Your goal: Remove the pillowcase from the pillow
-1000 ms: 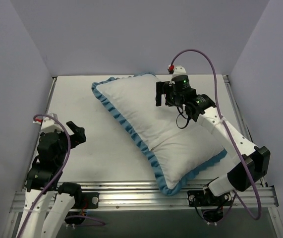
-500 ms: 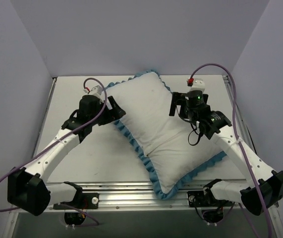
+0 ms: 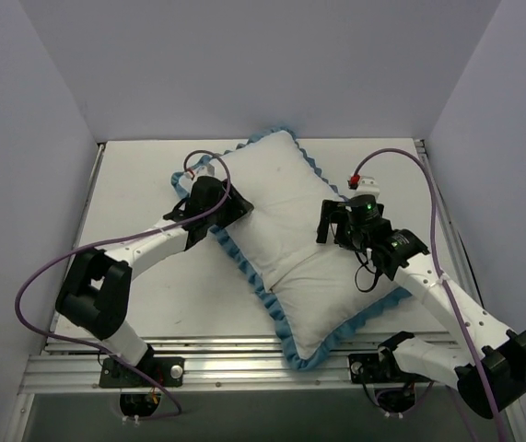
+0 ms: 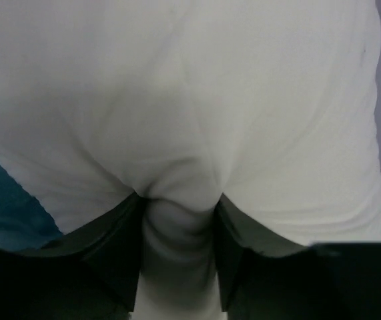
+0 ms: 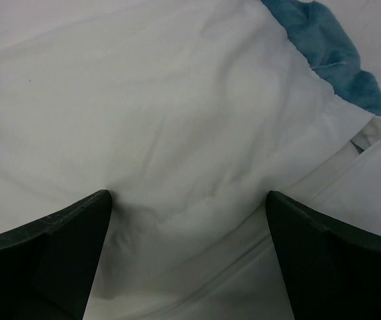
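Observation:
The pillowcase (image 3: 290, 212) lies diagonally on the table, plain white face up, with a teal ruffle (image 3: 253, 276) round its edge. The pillow is inside it and hidden. My left gripper (image 3: 238, 204) is at the case's upper left edge. In the left wrist view its jaws (image 4: 177, 207) are shut on a pinched fold of the white pillowcase fabric (image 4: 177, 133). My right gripper (image 3: 330, 223) rests on the case's right side. Its open fingers (image 5: 57, 233) press into the white fabric (image 5: 177, 133), beside a hemmed flap (image 5: 350, 153) and the teal ruffle (image 5: 337, 53).
The white table (image 3: 134, 193) is walled by grey panels on the left, back and right. A metal rail (image 3: 244, 359) runs along the near edge, just under the pillowcase's lowest corner. Purple cables loop over both arms.
My left arm came in from the near left to the pillowcase's left edge and closed on a fold of fabric. The right gripper slid down the case, which turned slightly.

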You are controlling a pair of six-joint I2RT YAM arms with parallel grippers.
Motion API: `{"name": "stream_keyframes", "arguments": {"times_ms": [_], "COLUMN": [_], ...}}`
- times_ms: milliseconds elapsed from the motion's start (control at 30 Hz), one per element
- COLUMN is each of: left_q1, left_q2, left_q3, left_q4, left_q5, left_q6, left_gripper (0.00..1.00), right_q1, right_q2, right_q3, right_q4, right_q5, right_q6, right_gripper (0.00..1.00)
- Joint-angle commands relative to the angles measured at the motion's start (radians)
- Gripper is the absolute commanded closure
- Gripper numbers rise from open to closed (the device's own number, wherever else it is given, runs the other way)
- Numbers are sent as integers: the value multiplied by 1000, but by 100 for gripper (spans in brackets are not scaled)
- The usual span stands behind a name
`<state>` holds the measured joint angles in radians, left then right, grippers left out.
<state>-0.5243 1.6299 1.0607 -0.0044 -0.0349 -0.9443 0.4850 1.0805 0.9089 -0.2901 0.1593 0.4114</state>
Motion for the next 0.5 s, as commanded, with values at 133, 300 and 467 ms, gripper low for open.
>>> {"name": "stream_keyframes", "arguments": {"times_ms": [133, 300, 467], "left_q1": [-2, -2, -8], "left_q2": [-96, -318, -566], "left_q3": [-128, -224, -272], "left_q4": [83, -58, -340], "left_q5": [-183, -315, -466], "left_q6": [-42, -34, -30], "left_gripper": [97, 98, 98], "right_q1": [32, 69, 159], "right_q2": [56, 61, 61], "right_q3": [-24, 13, 80], "right_q4": [92, 88, 46], "right_q5": [-78, -55, 28], "right_q6": [1, 3, 6], "right_gripper": [7, 7, 7]}}
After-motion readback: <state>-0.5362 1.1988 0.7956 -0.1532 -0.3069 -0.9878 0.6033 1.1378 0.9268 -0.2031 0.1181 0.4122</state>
